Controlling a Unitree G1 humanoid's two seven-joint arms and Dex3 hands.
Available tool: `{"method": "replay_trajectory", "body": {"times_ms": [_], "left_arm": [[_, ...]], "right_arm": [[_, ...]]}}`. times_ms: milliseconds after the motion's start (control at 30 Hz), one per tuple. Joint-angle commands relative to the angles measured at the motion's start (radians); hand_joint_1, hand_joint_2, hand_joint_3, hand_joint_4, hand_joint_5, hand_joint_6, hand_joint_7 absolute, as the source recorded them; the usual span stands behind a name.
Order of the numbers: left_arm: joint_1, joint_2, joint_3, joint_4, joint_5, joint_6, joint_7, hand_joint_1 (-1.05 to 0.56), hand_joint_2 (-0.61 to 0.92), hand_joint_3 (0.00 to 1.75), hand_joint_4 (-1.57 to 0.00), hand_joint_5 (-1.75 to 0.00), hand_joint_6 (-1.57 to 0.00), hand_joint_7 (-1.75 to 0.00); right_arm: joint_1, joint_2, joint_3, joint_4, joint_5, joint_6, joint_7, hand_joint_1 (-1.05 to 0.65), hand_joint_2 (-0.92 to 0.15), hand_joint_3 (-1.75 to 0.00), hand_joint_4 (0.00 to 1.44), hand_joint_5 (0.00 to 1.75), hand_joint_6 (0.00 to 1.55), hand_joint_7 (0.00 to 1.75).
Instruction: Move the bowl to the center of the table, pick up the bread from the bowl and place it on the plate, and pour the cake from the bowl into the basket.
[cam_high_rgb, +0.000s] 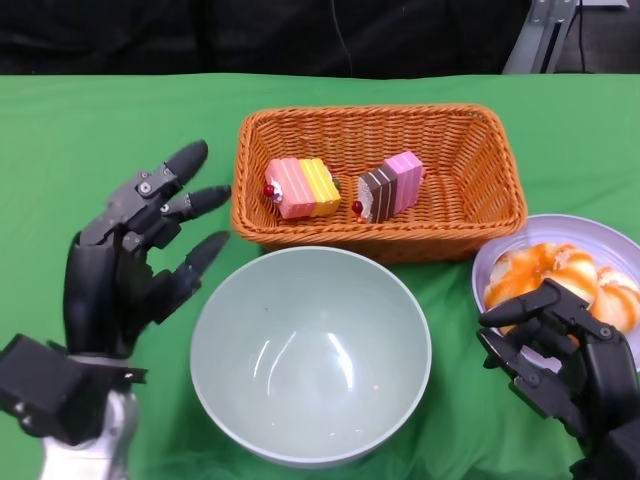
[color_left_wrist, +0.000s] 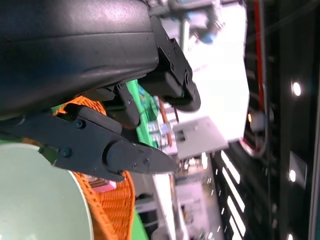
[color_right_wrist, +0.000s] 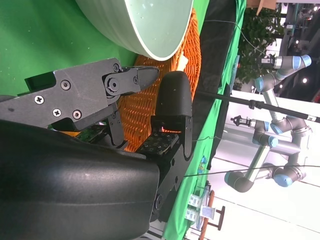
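Observation:
An empty pale green bowl (cam_high_rgb: 311, 352) sits upright at the table's middle front, its rim (color_right_wrist: 150, 30) and side (color_left_wrist: 35, 195) showing in both wrist views. Two cake pieces, one pink and yellow (cam_high_rgb: 302, 187), one brown and pink (cam_high_rgb: 392, 185), lie in the wicker basket (cam_high_rgb: 470, 215) behind it. The orange glazed bread (cam_high_rgb: 565, 275) lies on the lilac plate (cam_high_rgb: 590, 232) at the right. My left hand (cam_high_rgb: 135, 255) hovers left of the bowl, fingers spread, holding nothing. My right hand (cam_high_rgb: 560, 355) is right of the bowl, in front of the plate, fingers closed and empty.
Green cloth (cam_high_rgb: 80, 130) covers the table up to a dark back edge. The basket (color_right_wrist: 135, 107) stands close behind the bowl and the plate lies beside the basket's right end. A metal stand leg (cam_high_rgb: 545, 35) rises at the back right.

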Motion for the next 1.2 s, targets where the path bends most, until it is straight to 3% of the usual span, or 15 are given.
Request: {"method": "replay_trajectory", "body": {"times_ms": [33,100,200,333,500,733,1067,1200], "left_arm": [[0.025,-0.028,0.037,-0.004,-0.023,0.041,-0.088,-0.05,0.92,0.30,-0.66,-1.16,-0.96,-0.26],[0.032,-0.042,0.052,0.005,-0.026,0.057,-0.141,-0.07,0.92,0.31,-0.71,-1.25,-1.02,-0.42],[0.041,-0.054,0.072,0.039,-0.025,0.067,-0.223,-0.07,0.92,0.43,-0.77,-1.43,-0.89,-0.92],[0.044,-0.062,0.104,0.057,-0.071,0.128,-0.352,-0.03,0.92,0.52,-0.79,-1.54,-0.83,-1.21],[0.044,-0.065,0.149,0.086,-0.070,0.197,-0.413,0.00,0.63,1.04,-0.82,-1.64,-0.79,-1.48],[0.038,-0.063,0.201,0.103,-0.091,0.289,-0.512,0.01,0.52,1.22,-0.80,-1.69,-0.76,-1.53],[0.019,-0.084,0.261,0.136,-0.092,0.285,-0.575,-0.01,0.51,1.21,-0.78,-1.74,-0.75,-1.54],[0.017,-0.097,0.266,0.085,-0.095,0.291,-0.593,-0.04,0.60,1.03,-0.77,-1.74,-0.75,-1.53]], "right_arm": [[0.018,-0.023,-0.010,-0.023,0.021,0.010,0.015,-0.20,-0.91,-0.15,0.70,1.56,0.68,1.20],[0.024,-0.027,-0.013,-0.032,0.028,0.014,0.025,-0.20,-0.91,-0.16,0.70,1.56,0.68,1.19],[0.026,-0.038,-0.019,-0.031,0.041,0.011,0.044,-0.20,-0.91,-0.16,0.69,1.55,0.68,1.18],[0.024,-0.041,-0.025,-0.018,0.056,-0.004,0.057,-0.20,-0.90,-0.17,0.71,1.55,0.69,1.18],[0.024,-0.047,-0.031,-0.003,0.061,-0.032,0.072,-0.19,-0.91,-0.19,0.71,1.55,0.69,1.18],[0.036,-0.043,-0.028,-0.003,0.067,-0.033,0.100,-0.18,-0.91,-0.23,0.71,1.57,0.68,1.20],[0.032,-0.043,-0.027,0.030,0.065,-0.042,0.117,-0.15,-0.88,-0.27,0.69,1.58,0.67,1.20],[0.020,-0.044,-0.030,0.049,0.063,-0.054,0.116,-0.15,-0.89,-0.27,0.69,1.58,0.66,1.20]]}}
